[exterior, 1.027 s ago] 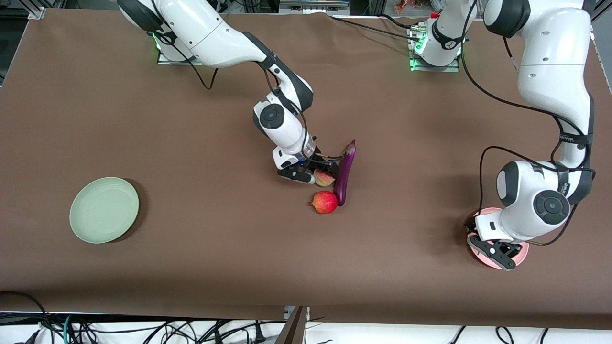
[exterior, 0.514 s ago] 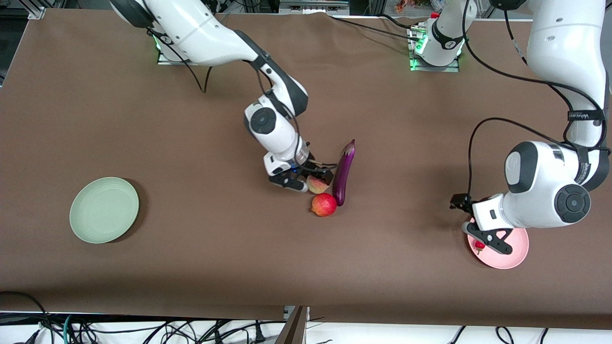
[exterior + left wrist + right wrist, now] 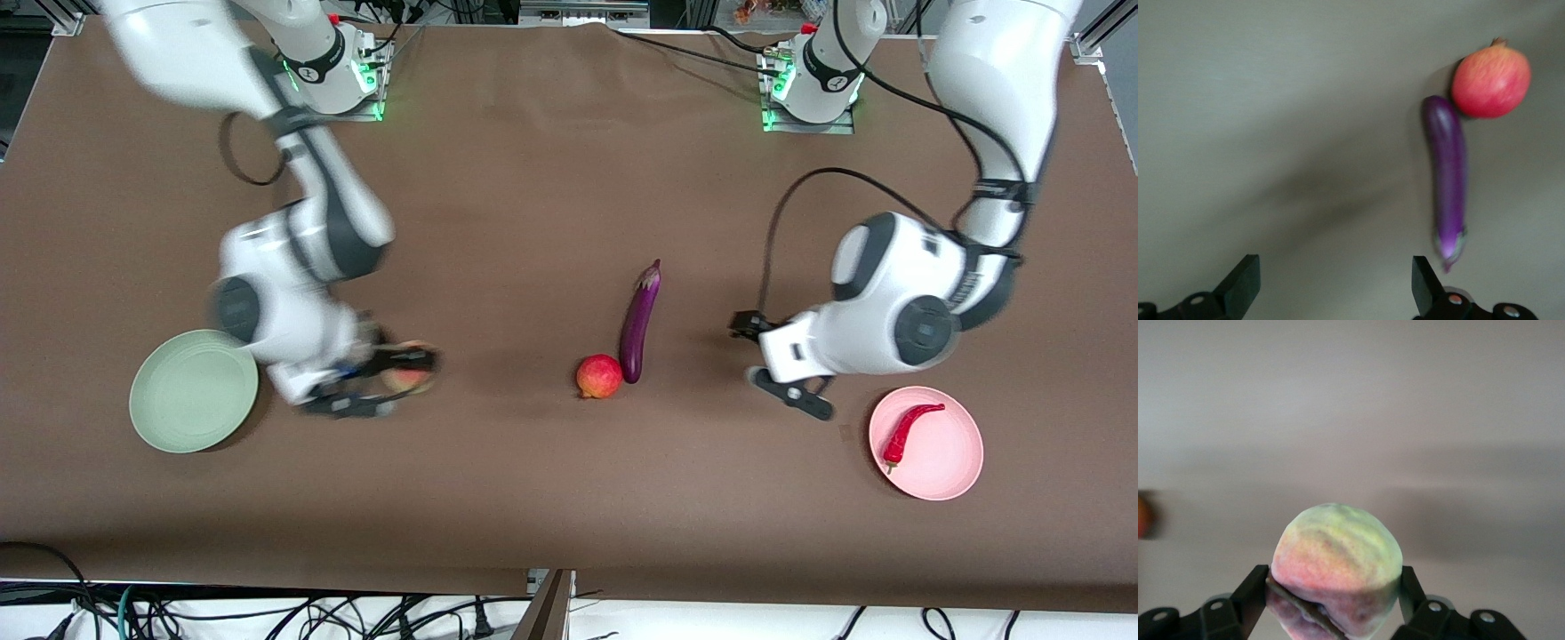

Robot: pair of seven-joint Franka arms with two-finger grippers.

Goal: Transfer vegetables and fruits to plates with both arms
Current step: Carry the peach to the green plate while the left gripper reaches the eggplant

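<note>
Your right gripper point(image 3: 391, 380) clenches the peach point(image 3: 407, 377) over bare table beside the green plate point(image 3: 194, 391), the left gripper point(image 3: 782, 372) released: release early and it rolls off.

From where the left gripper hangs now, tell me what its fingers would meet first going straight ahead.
Probably the bare table. In the left wrist view the open left gripper points at plain brown surface; the eggplant and the pomegranate touching it lie off to one side of that line. Depth is unclear.
</note>
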